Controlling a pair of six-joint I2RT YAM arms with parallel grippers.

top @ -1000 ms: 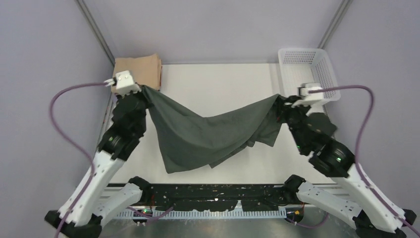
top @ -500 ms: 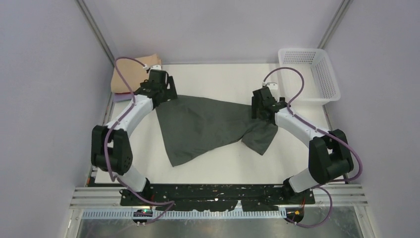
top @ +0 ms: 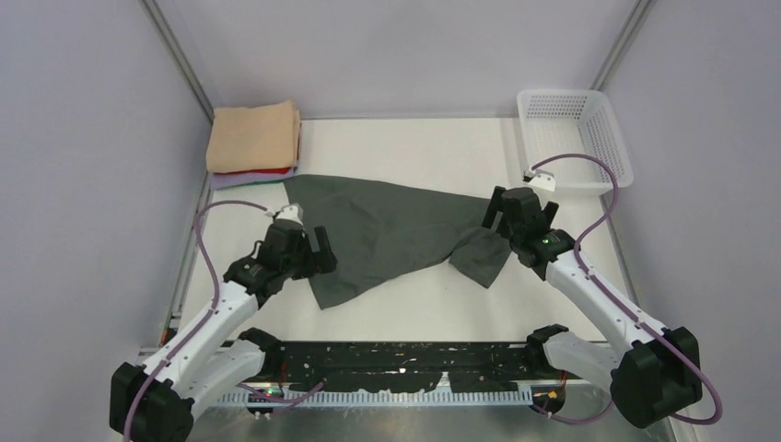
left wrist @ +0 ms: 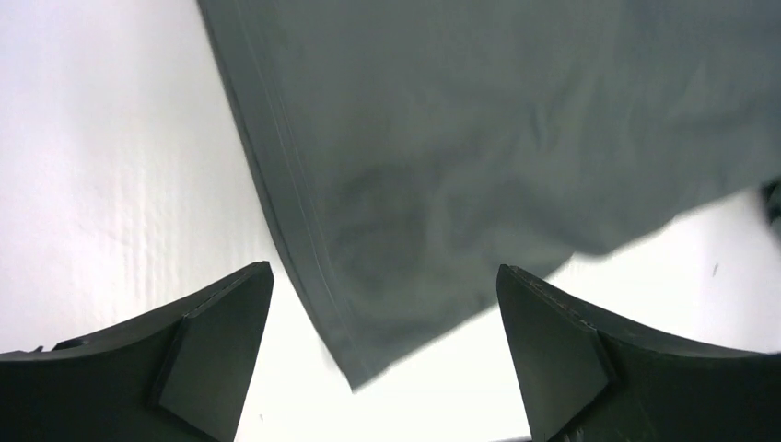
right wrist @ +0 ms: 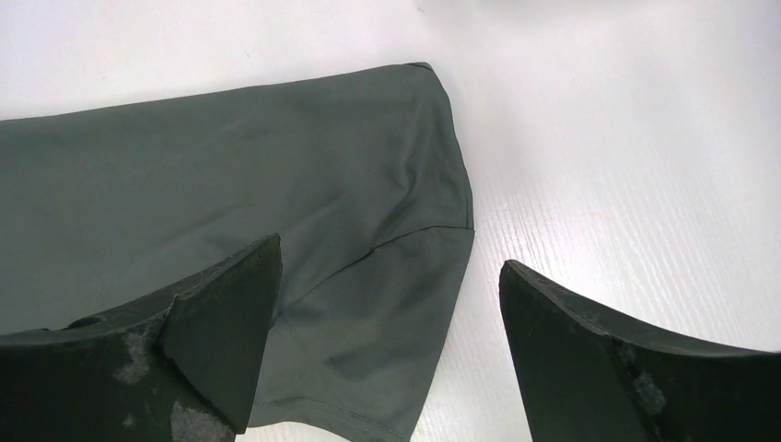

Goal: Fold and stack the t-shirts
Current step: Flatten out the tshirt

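A dark charcoal-grey t-shirt (top: 387, 226) lies spread and rumpled across the middle of the table. My left gripper (top: 311, 258) hovers open over the shirt's left hem edge, holding nothing. In the left wrist view that hem (left wrist: 304, 230) runs down to a corner between the open gripper (left wrist: 382, 281) fingers. My right gripper (top: 512, 221) stands open above the shirt's right sleeve (right wrist: 387, 313), the gripper (right wrist: 391, 258) empty. A folded peach-tan t-shirt (top: 253, 136) tops a stack at the back left, with red and pale lavender edges (top: 253, 173) showing beneath it.
A white mesh basket (top: 576, 138) stands at the back right corner. Grey walls close in the table (top: 414, 147) on three sides. The arms' black base rail (top: 405, 364) runs along the near edge.
A second ago both grippers held the grey shirt stretched up between them. They laid it on the table, let go and opened, and both arms have drawn back towards the near side.
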